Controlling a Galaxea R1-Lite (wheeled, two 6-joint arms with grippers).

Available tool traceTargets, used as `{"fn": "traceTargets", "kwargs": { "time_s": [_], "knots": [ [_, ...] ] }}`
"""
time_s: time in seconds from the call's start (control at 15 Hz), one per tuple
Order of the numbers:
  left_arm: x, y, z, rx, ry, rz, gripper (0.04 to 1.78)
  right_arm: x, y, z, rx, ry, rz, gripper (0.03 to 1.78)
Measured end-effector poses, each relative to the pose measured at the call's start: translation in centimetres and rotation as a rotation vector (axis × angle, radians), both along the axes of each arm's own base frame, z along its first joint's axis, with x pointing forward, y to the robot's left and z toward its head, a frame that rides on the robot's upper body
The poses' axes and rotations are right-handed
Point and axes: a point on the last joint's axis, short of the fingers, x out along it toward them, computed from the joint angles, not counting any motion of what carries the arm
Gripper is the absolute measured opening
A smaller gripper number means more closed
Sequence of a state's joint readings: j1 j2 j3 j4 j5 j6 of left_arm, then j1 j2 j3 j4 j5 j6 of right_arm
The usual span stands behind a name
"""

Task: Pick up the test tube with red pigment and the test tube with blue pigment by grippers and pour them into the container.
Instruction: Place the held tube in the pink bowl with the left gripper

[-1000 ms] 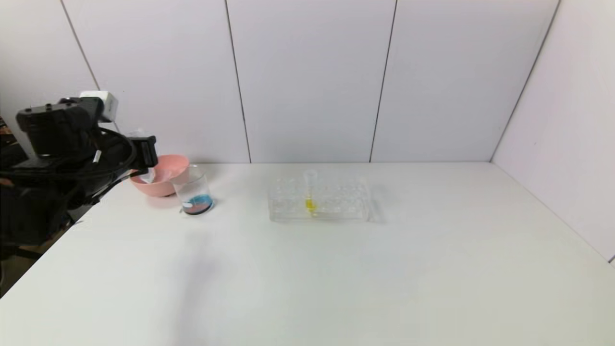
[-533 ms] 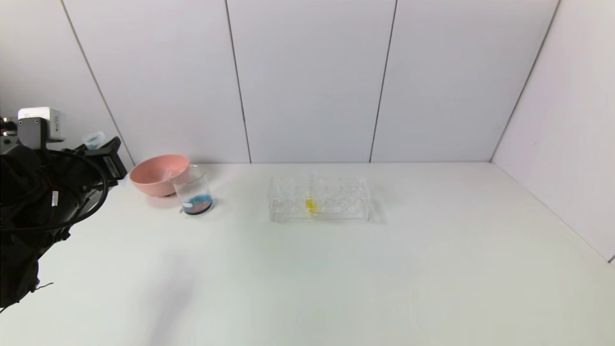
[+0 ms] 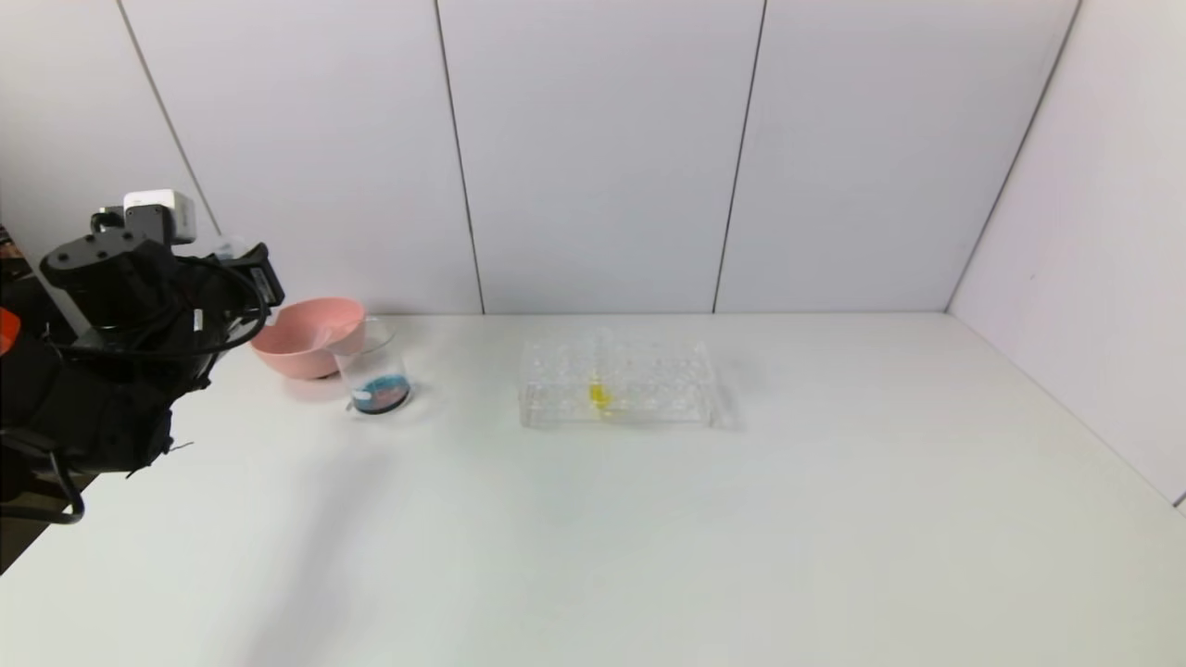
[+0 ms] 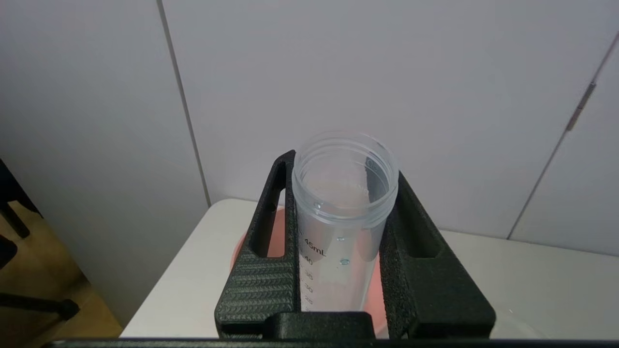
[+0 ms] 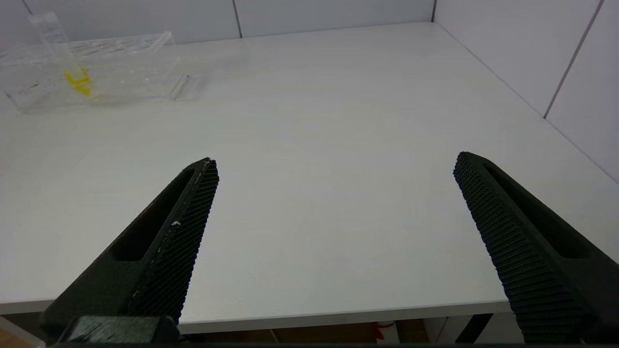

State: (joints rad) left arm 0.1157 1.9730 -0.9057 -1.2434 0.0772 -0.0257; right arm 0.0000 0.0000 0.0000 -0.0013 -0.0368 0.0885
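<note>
While the left tool (image 4: 344, 212) clamps an empty clear test tube (image 4: 344, 193), the right tool (image 5: 336, 164) gapes wide.

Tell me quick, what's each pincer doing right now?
Left pincer: shut on an empty clear tube, raised beside the pink bowl.
Right pincer: open, holding nothing, low at the table edge.

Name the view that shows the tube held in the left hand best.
Left wrist view: the empty clear tube fills the frame between the left hand's fingers. Head view shows only its rim. Right wrist view misses it.
</note>
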Motion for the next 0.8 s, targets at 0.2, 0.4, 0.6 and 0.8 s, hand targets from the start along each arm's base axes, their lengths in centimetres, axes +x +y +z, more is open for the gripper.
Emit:
{"fn": "traceTargets", "kwargs": {
  "time_s": [0.2, 0.4, 0.6, 0.8],
  "knots": [
    [3.6, 0.9, -0.3, -0.006, 0.035, 0.014, 0.47, 0.0, 0.0, 0.0, 0.0, 0.0, 0.0, 1.77],
    [5.4, 1.3, -1.1, -0.011, 0.071, 0.02, 0.47, 0.0, 0.0, 0.0, 0.0, 0.0, 0.0, 1.77],
    [6.1, 1.5, -1.7, -0.014, 0.084, 0.035, 0.47, 0.0, 0.0, 0.0, 0.0, 0.0, 0.0, 1.77],
    [6.4, 1.5, -2.1, -0.017, 0.09, 0.044, 0.48, 0.0, 0.0, 0.0, 0.0, 0.0, 0.0, 1.77]
  ]
}}
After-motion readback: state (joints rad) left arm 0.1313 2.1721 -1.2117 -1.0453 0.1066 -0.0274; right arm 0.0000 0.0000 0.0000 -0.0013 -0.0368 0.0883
